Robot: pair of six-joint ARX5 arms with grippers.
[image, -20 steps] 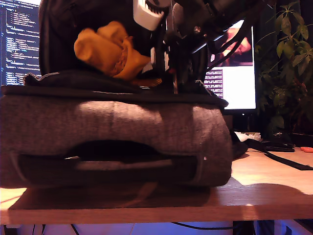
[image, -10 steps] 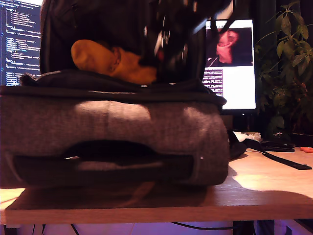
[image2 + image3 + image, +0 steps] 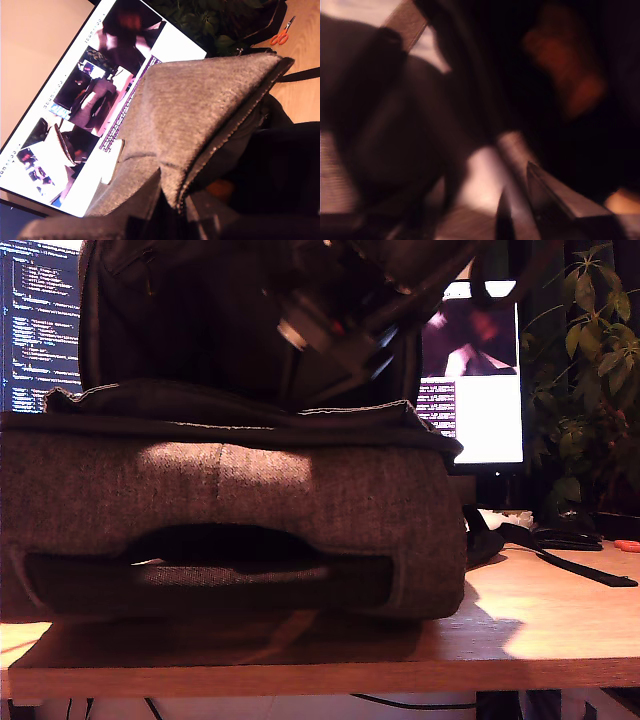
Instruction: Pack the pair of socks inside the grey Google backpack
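One item, the pair of socks (image 3: 220, 189), lies inside the grey Google backpack (image 3: 230, 510), orange showing past its zipper edge. Packing appears largely complete; closing remains. Grip state of my first gripper and my second gripper cannot be determined.

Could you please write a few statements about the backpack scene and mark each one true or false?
1. The grey Google backpack lies on a wooden table. True.
2. The pair of socks sits on top of the backpack in the exterior view. False: no socks show there; only an orange patch shows inside the dark opening in the first wrist view.
3. Orange-handled scissors lie on the table. True.
4. No plant is in view. False: a leafy plant stands at the exterior view's right.
5. A lit monitor stands behind the backpack. True.
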